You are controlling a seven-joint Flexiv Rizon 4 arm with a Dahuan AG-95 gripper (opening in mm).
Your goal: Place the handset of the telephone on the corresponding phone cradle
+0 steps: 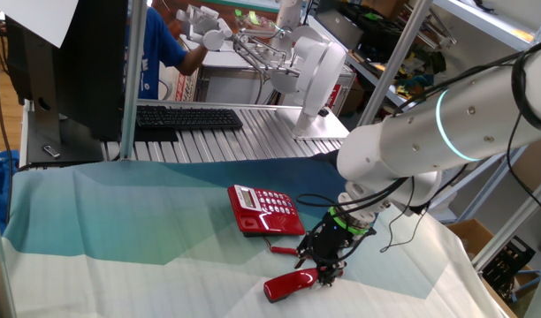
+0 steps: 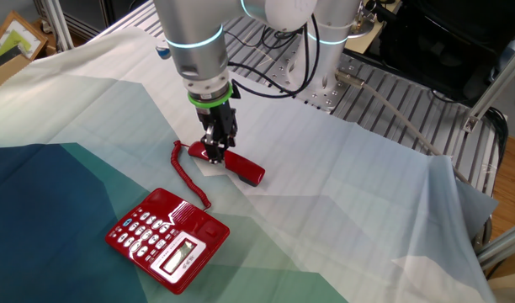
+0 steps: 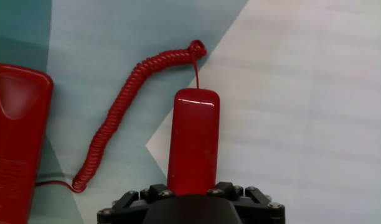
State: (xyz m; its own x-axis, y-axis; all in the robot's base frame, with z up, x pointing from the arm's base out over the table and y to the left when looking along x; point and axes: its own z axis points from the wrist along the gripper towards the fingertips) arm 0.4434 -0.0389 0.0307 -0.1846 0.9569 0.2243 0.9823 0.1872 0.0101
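The handset (image 2: 228,162) lies flat on the cloth-covered bench (image 2: 367,202), off the telephone (image 2: 167,240) and well apart from it. In the other fixed view the handset sits at about 1 o'clock from the telephone. The cradle (image 2: 199,220), the recessed strip beside the keypad, carries nothing.

The tool (image 2: 214,150) points steeply down and stands directly over the handset, near its cord end. In the hand view the handset (image 3: 193,140) runs straight out from between the tool's black finger mounts toward 12 o'clock, centred on the tool's axis. The fingertips are hidden in that view. In one fixed view the tool (image 1: 326,271) straddles the handset (image 1: 290,284), whose free end projects toward 8 o'clock. The jaws stand partly apart, one on each side of the handset; whether they press on it I cannot tell.

The coiled cord (image 3: 125,106) leaves the far end of the handset, loops at 12 o'clock, and trails back along the cloth toward 7 o'clock to the telephone (image 3: 16,130) at the left edge.
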